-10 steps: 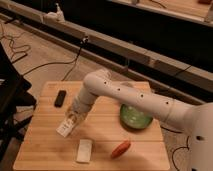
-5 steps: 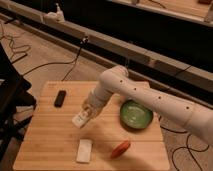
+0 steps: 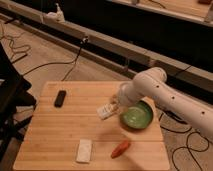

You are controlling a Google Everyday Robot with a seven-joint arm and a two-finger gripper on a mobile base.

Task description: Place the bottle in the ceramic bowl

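Observation:
The small white bottle (image 3: 104, 111) with a dark label is held in my gripper (image 3: 113, 106) above the wooden table (image 3: 55, 130), tilted, just left of the ceramic bowl. The ceramic bowl (image 3: 137, 117) is round, dark green with a lighter green inside, and sits near the table's right edge. My white arm reaches in from the right, its wrist over the bowl's left rim. The gripper is shut on the bottle.
A flat white rectangular pad (image 3: 84, 150) lies near the front edge. A red-orange carrot-like object (image 3: 120, 148) lies to its right. A black remote-like object (image 3: 60, 98) lies at the back left. Cables run over the floor behind the table.
My gripper has carried the bottle to the right across the table, from the left middle toward the bowl's left rim.

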